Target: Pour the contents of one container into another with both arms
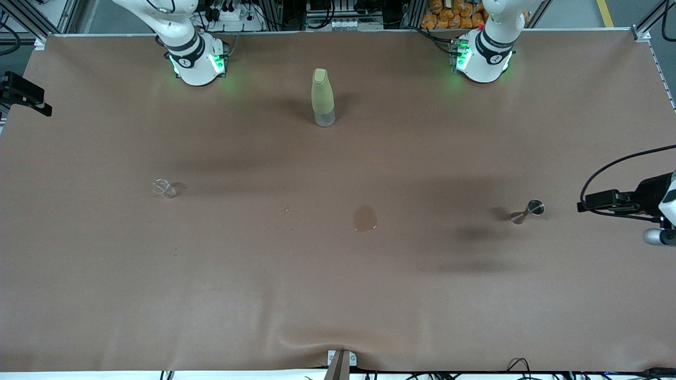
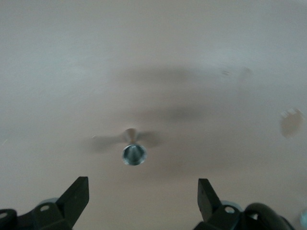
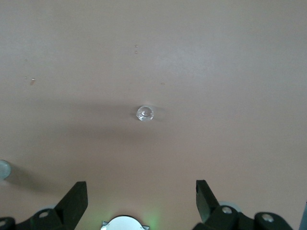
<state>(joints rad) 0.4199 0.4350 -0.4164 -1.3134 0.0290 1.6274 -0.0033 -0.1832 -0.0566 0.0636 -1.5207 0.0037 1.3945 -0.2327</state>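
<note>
The tiny clear glass cup (image 1: 164, 188) stands on the brown table toward the right arm's end. High over it hangs my right gripper (image 3: 140, 196), open and empty, with the cup (image 3: 145, 113) showing far below its fingers. The silver hourglass jigger (image 1: 529, 210) stands toward the left arm's end. My left gripper (image 2: 142, 194) is up in the air over the table beside the jigger (image 2: 134, 152), open with nothing between its fingers. The left arm's wrist (image 1: 655, 198) shows at the front view's edge. The right arm's hand is at the front view's left edge.
A tall pale yellow-green bottle (image 1: 323, 97) stands midway between the two arm bases. A dark wet stain (image 1: 365, 218) marks the table's middle, nearer the front camera than the bottle. The brown cover wrinkles at the front edge (image 1: 338, 343).
</note>
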